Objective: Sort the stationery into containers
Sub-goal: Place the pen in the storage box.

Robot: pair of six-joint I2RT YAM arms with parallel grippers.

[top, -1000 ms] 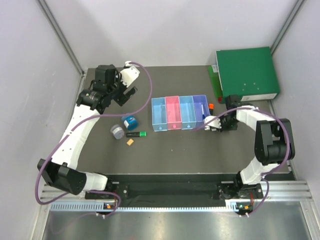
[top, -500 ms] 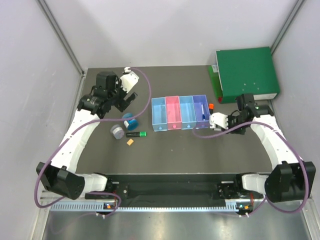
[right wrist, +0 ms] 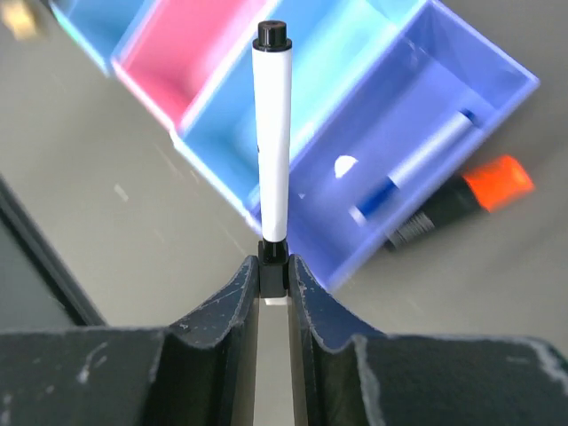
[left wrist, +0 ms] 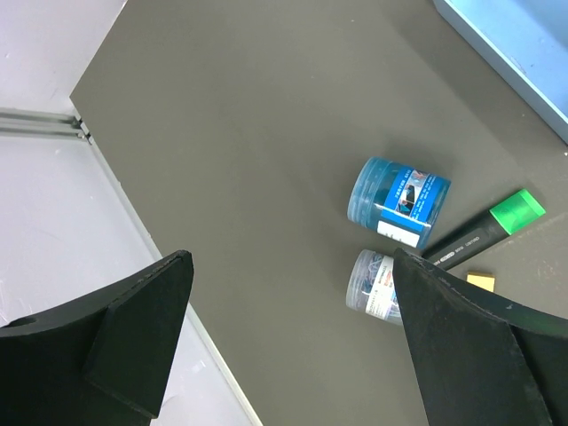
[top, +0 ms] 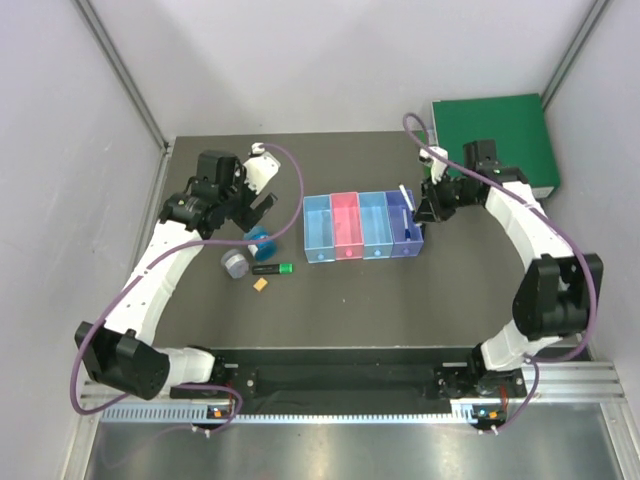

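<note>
My right gripper (right wrist: 273, 266) is shut on the end of a thin white pen with a black cap (right wrist: 273, 133). It holds the pen over the right end of the row of bins (top: 360, 225). The purple bin (right wrist: 497, 80) holds the white pen with the blue cap (right wrist: 417, 169). The orange-capped highlighter (right wrist: 461, 200) lies on the table beside that bin. My left gripper (left wrist: 291, 266) is open and empty above the blue tin (left wrist: 399, 202). Near the tin lie the grey tin (left wrist: 377, 286), the green-capped highlighter (left wrist: 484, 231) and the tiny orange block (left wrist: 480, 280).
The large green binder (top: 495, 145) lies at the back right, behind my right arm (top: 520, 215). The pink bin (right wrist: 186, 44) and both light blue bins (top: 318, 228) hold nothing that I can see. Grey walls close the table on three sides.
My right gripper has swung from the table right of the bins back and left, carrying the black-capped pen over the purple bin. My left gripper has moved slightly toward the blue tin.
</note>
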